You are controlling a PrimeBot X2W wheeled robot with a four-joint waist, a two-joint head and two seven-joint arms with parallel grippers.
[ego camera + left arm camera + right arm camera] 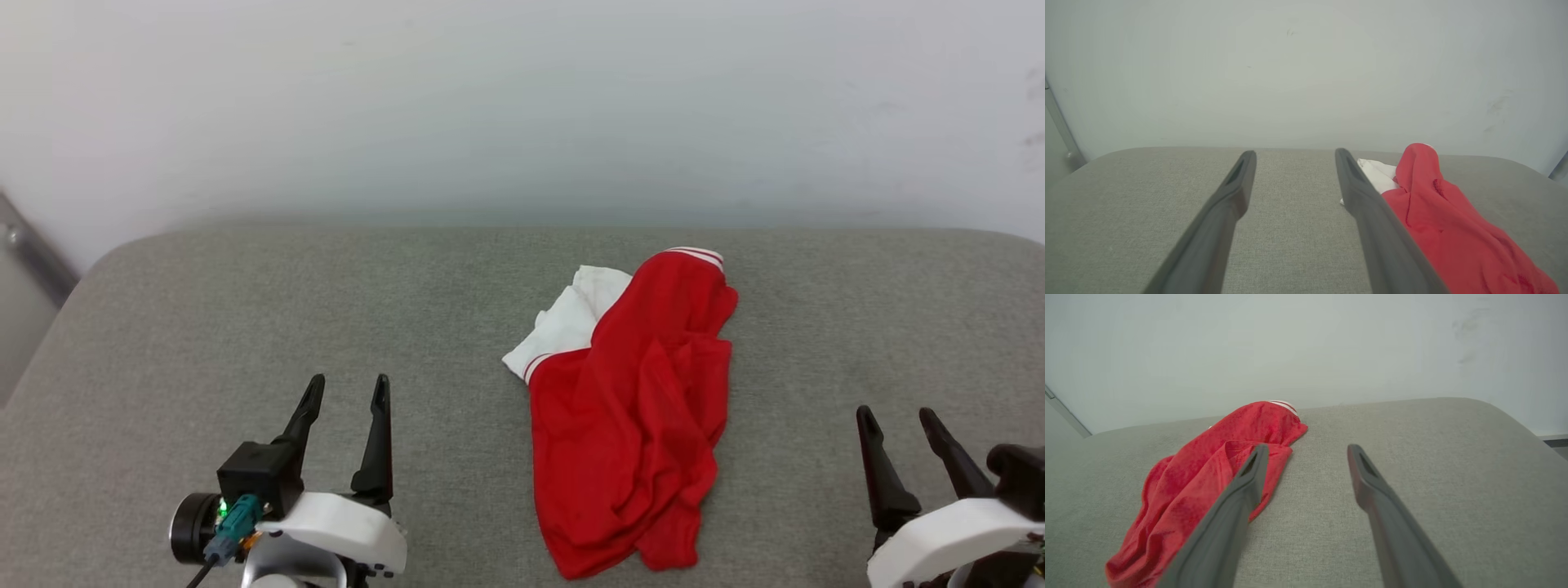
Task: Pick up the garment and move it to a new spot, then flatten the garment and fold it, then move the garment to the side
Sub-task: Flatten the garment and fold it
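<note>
Much bare cushion point(245, 310) left of crumpled garment point(637, 408), near far edge.

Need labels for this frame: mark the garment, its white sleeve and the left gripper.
garment point(637, 425): head view, crumpled red body.
white sleeve point(565, 328): head view, middle of sleeve.
left gripper point(349, 382): head view, midway between its open fingertips.

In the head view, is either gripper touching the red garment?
No: the left gripper and right gripper stand open on either side of the garment, grey surface between.
</note>
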